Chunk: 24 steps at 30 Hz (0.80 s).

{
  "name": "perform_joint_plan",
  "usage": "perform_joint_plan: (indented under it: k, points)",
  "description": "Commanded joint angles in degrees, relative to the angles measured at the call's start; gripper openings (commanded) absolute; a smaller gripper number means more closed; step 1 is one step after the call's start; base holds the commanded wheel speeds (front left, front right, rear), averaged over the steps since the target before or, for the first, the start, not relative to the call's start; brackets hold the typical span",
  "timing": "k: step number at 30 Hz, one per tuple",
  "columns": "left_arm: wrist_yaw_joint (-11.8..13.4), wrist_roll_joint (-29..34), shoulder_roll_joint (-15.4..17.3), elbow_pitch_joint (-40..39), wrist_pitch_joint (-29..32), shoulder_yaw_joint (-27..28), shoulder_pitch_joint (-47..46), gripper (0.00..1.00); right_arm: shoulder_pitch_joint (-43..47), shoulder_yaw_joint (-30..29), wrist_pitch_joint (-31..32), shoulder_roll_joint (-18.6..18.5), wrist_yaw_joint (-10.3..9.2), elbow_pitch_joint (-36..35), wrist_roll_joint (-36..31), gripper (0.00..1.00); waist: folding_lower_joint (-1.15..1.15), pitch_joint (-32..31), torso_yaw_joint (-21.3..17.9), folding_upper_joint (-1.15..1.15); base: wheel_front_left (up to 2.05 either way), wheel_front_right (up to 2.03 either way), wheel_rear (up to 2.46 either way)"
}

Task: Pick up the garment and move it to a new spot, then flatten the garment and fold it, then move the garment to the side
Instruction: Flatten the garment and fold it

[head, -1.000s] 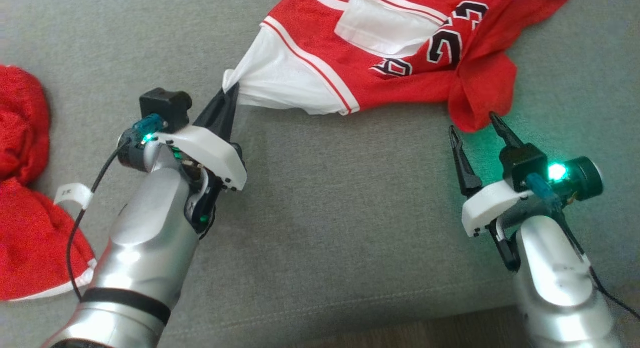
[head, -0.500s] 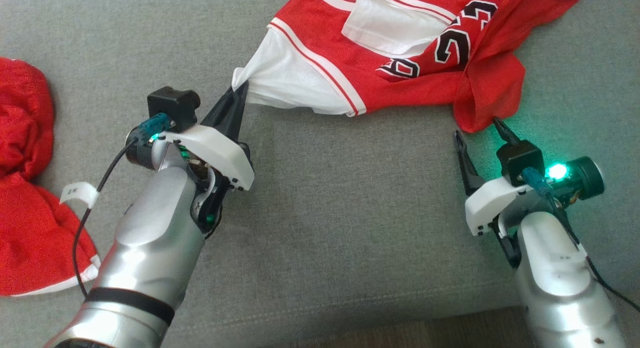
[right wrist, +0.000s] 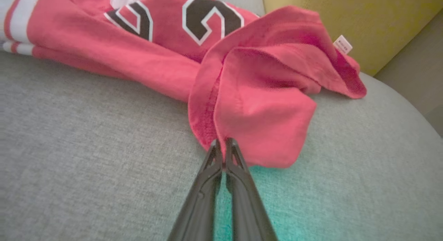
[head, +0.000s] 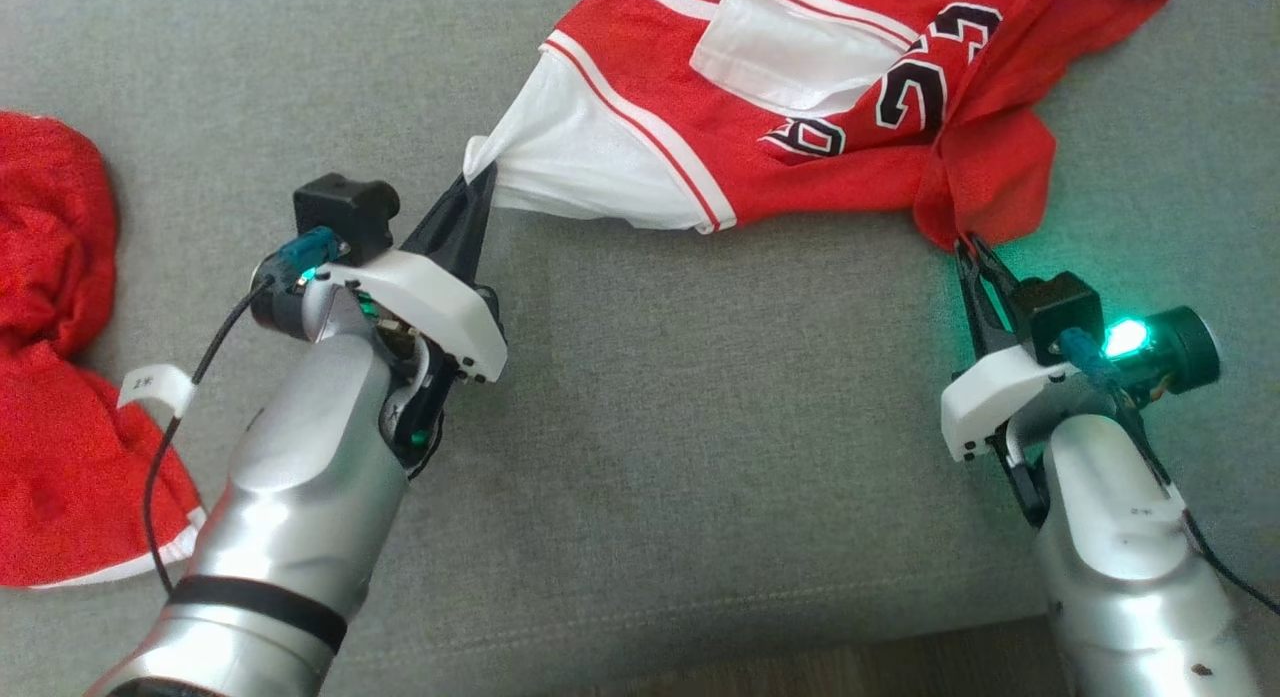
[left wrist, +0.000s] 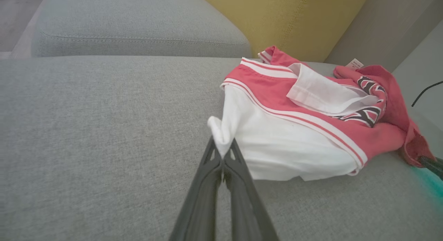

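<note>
The garment [head: 830,167] is a red jersey with white panels, white stripes and black numbers, lying crumpled on the grey sofa seat. My left gripper [head: 480,182] is shut on its white corner [left wrist: 221,130], which is drawn into a point. My right gripper [head: 968,247] is shut on the hem of the red fold [right wrist: 256,130] at the garment's right end. The garment [right wrist: 145,54] sags between the two grips and rests on the cushion. Its top runs out of the head view.
A second red cloth [head: 50,377] with a white edge lies heaped at the far left of the sofa seat [head: 700,397]. A yellow cushion [left wrist: 277,16] stands behind the garment. The seat's front edge [head: 800,657] runs just below both arms.
My right gripper moved forward to the red fold and closed on its hem; it stood open before. The left gripper kept its hold on the white corner. The camera shifted slightly.
</note>
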Motion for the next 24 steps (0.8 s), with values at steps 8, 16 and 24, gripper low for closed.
perform_joint_plan:
  k: [8, 16, 24]
  points:
    - [0.73, -1.91, 2.15, -3.68, -0.71, 4.2, 1.11, 0.0, -0.74, 3.32, -0.49, 0.19, 0.42, -3.83, 12.71, 0.0, 0.0, -4.94, 0.36, 0.0, 0.0, 0.0, 0.0]
    - [1.24, -4.19, 3.48, -7.31, -0.71, 8.63, 4.18, 0.0, -3.31, -4.5, 11.13, -0.29, 0.42, -10.76, 42.88, 0.0, 0.0, -12.09, 1.22, 0.0, 0.0, 0.0, 0.0]
    - [0.96, -9.56, 3.13, -14.25, 0.36, 11.61, 8.22, 0.0, -1.96, -17.04, 24.19, 0.07, 0.42, -14.81, 55.29, 0.0, 0.0, -17.02, 2.72, 0.0, 0.0, 0.0, 0.0]
